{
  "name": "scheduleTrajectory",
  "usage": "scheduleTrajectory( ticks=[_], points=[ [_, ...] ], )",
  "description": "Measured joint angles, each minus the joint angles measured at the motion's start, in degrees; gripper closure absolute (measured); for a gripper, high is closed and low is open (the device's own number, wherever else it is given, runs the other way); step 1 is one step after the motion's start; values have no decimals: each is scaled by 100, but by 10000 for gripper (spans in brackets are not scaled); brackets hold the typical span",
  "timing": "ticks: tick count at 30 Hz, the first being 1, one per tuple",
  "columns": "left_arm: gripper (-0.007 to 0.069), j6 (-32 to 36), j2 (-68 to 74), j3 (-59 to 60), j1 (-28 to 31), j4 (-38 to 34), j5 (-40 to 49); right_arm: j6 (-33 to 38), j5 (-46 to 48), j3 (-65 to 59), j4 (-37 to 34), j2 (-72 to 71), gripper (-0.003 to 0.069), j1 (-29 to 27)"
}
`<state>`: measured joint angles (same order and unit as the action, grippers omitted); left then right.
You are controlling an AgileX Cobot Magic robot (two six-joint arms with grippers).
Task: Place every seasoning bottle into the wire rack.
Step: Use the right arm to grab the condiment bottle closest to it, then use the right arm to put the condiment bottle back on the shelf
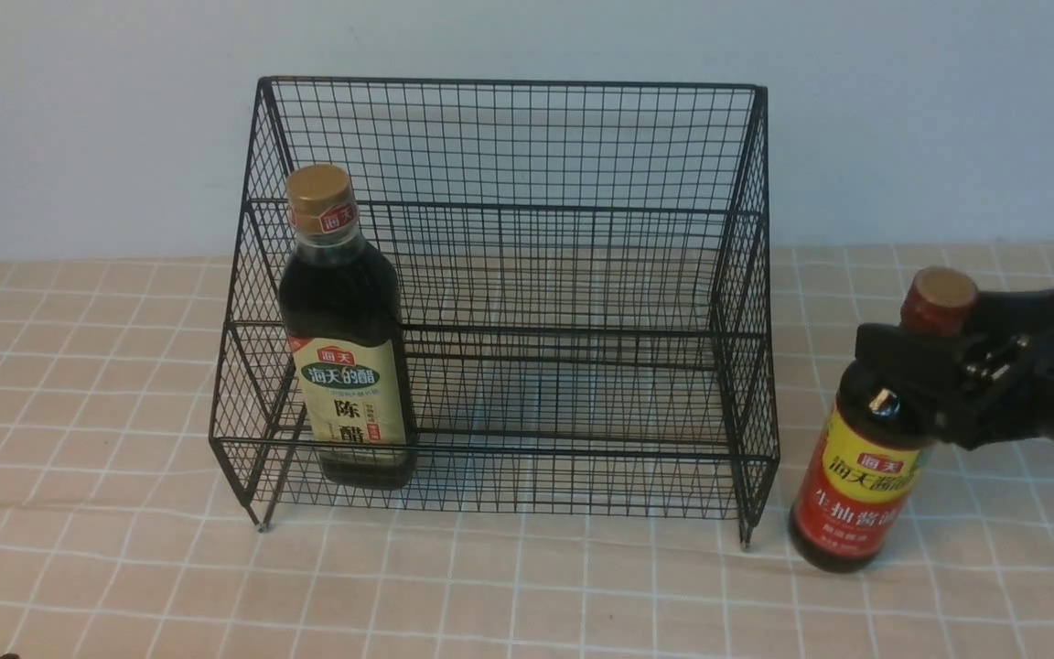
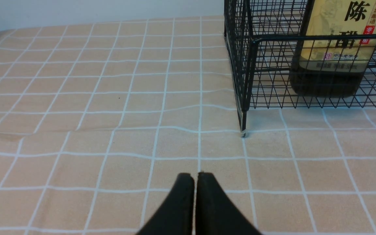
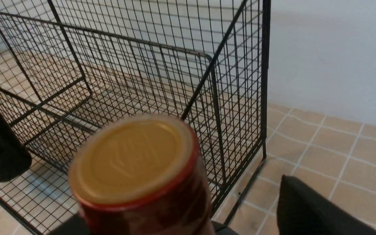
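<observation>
The wire rack (image 1: pixel 582 146) stood in the middle of the counter (image 1: pixel 79 366), a black two-tier mesh frame on small feet. The squarish bottle (image 1: pixel 349 366) stood upright at the left end of its lower tier. It held dark liquid and had a gold cap and a beige label with a green band.

The round bottle (image 1: pixel 856 485) was outside the rack, just beside its right front foot, with its base on the checked cloth. It leaned a little, cap toward the right. Its body was dark, its label red below and yellow above, and its brown-red cap (image 1: pixel 939 297) had a tan top.

The right pincer (image 1: pixel 925 352) sat around the bottle's long neck. In the right wrist view its fingers (image 3: pixel 305 209) stood wide apart, clear of the cap on the right side only.

The left pincer (image 2: pixel 194 182) was closed and empty, tips pressed together, above bare cloth near the rack's left front foot.
</observation>
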<state>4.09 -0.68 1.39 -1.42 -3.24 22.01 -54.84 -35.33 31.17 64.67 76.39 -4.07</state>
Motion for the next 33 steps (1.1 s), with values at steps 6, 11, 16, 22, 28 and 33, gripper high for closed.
scheduleTrajectory(
  ticks=[6, 11, 16, 22, 28, 33],
  points=[
    [631, 0, 0, 0, 0, 0, 0, 132, -170, 33, -5, 70, 386, -8],
    [631, 0, 0, 0, 0, -5, 0, 19, 31, 134, 321, -212, 381, -8],
    [631, 0, 0, 0, 0, -5, 0, -253, 32, 553, 885, -700, 382, -8],
    [631, 0, 0, 0, 0, -5, 0, -1176, -90, 1260, 1496, -858, 382, -8],
    [631, 0, 0, 0, 0, -5, 0, -1777, -305, 1927, 1765, -858, 382, -8],
    [631, 0, 0, 0, 0, -5, 0, -2069, -606, 2588, 1770, -858, 383, -8]
  ],
)
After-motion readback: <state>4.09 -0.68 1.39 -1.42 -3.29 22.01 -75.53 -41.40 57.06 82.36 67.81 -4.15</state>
